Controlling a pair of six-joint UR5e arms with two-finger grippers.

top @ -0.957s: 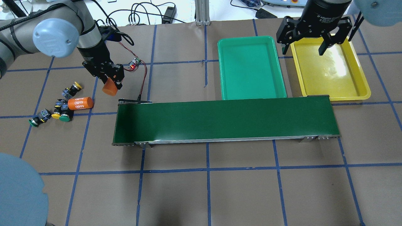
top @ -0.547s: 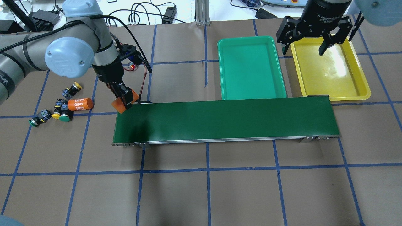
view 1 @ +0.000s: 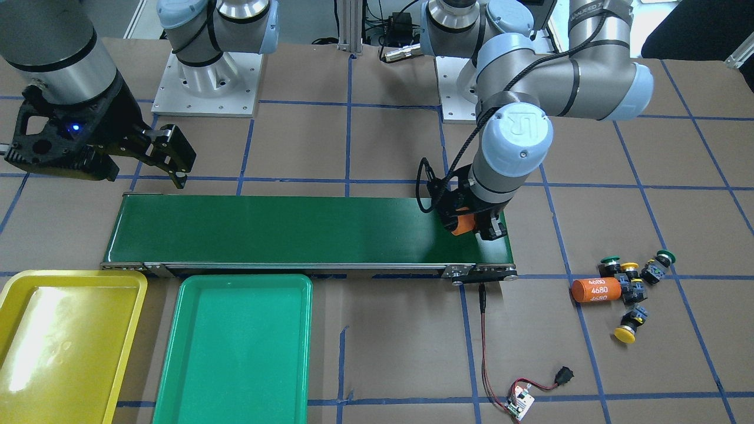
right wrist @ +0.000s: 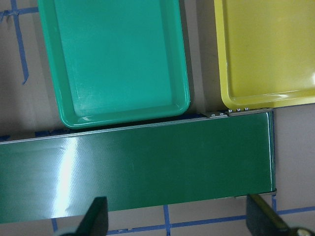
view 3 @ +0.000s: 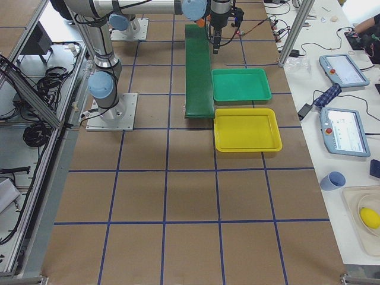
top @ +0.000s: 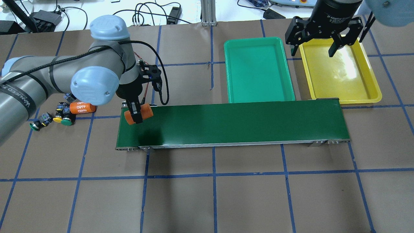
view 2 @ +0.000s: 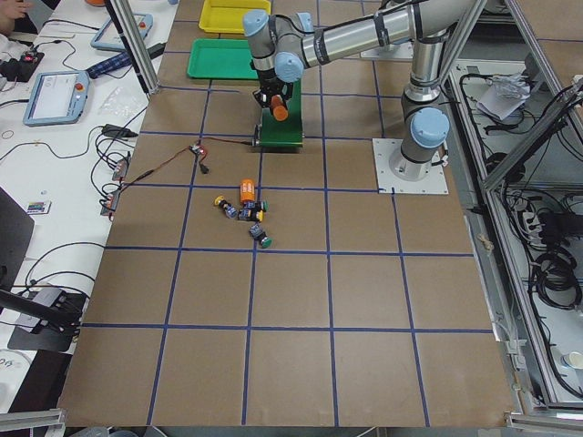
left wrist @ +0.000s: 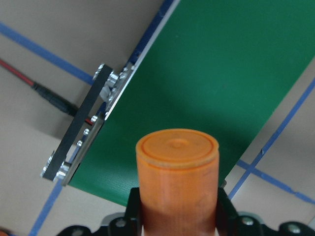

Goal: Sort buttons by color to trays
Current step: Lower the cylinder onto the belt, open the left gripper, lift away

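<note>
The left gripper (top: 136, 113) is clamped across an orange cylinder (left wrist: 177, 167), one finger on each side, with the cylinder lying roughly level. Directly beneath it is the near end of the dark green conveyor belt (top: 233, 123); the pictures do not settle whether the cylinder touches the belt.

Off that end of the belt, to the gripper's left on the brown table, lie the four buttons. One green cap (view 1: 609, 259), one yellow cap (view 1: 629, 266) and a second green cap (view 1: 666, 256) are bunched against a second orange cylinder (view 1: 596, 290), while the other yellow button (view 1: 624, 334) lies a little apart.

Well away from this gripper, along the belt's far side toward its other end, the green tray (top: 258, 69) and yellow tray (top: 343, 74) sit side by side, both holding no buttons. The right gripper (top: 312, 51) hangs there with its fingers spread wide and nothing between them, over the belt's other end.
</note>
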